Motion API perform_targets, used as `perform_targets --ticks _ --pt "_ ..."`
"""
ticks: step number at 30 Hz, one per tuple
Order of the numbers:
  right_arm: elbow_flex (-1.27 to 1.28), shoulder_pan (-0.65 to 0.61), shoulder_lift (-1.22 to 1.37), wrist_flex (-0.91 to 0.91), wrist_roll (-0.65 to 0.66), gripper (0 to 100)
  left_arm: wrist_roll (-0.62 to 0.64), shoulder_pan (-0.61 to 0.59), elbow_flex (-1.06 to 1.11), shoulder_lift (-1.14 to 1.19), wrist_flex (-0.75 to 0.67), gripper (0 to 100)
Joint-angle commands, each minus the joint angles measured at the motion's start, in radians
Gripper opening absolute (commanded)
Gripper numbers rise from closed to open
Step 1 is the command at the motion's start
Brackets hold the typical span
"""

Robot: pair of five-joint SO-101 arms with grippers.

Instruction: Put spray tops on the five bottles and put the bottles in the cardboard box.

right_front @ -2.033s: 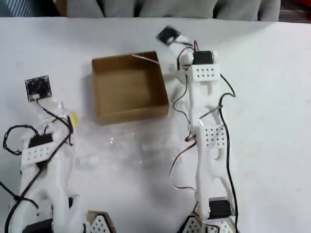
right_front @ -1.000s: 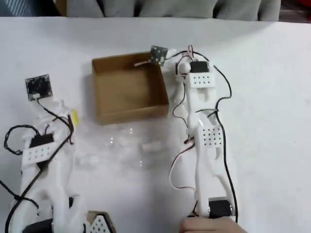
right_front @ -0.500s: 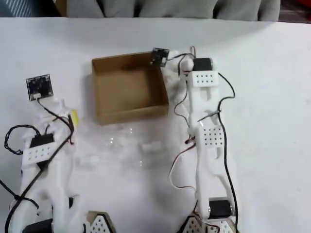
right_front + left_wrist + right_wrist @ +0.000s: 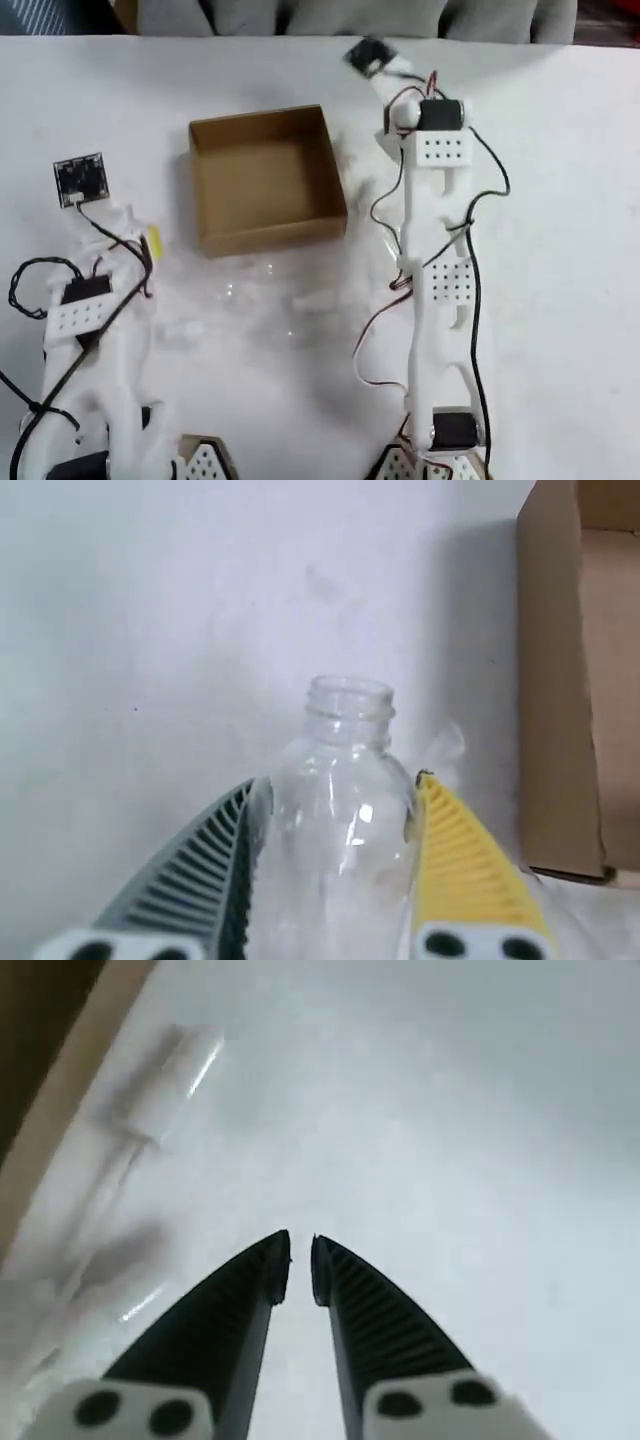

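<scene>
Bright, even light washes out the white table (image 4: 560, 150); a soft shadow flanks the cardboard box (image 4: 560, 680).

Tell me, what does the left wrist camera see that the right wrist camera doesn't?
Left wrist view: a clear, capless bottle gripped by the left gripper, between its grey and yellow fingers. Right wrist view: the right gripper, black fingers almost touching with nothing between, and what looks like a spray top lying beside the cardboard box. Shared: that box and the white table.

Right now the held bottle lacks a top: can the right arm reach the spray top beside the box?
Probably yes: the spray top lies on bare table ahead of the right claw, nothing between; the claw is shut.
</scene>
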Motion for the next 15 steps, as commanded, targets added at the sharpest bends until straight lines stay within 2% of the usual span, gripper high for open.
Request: perform_targets --ticks 1,6,9,12,15 --pt "-0.046 -0.03 -0.077 -0.056 -0.181 1.9 -0.012 0.013 -0.008 -0.019 -0.038 2" --pt "-0.048 -0.081 -0.027 -0.088 -0.365 1.9 -0.012 0.013 -0.006 -0.018 -0.049 2" --pt "-0.048 -0.093 0.004 -0.079 -0.397 3.2 -0.012 0.013 -0.006 -0.018 -0.049 2" --pt "-0.048 -0.093 0.025 -0.03 -0.405 10.7 -0.012 0.013 -0.006 -0.018 -0.051 2" --pt "-0.046 -0.101 0.054 0.058 -0.497 18.3 -0.012 0.013 -0.006 -0.018 -0.051 2"
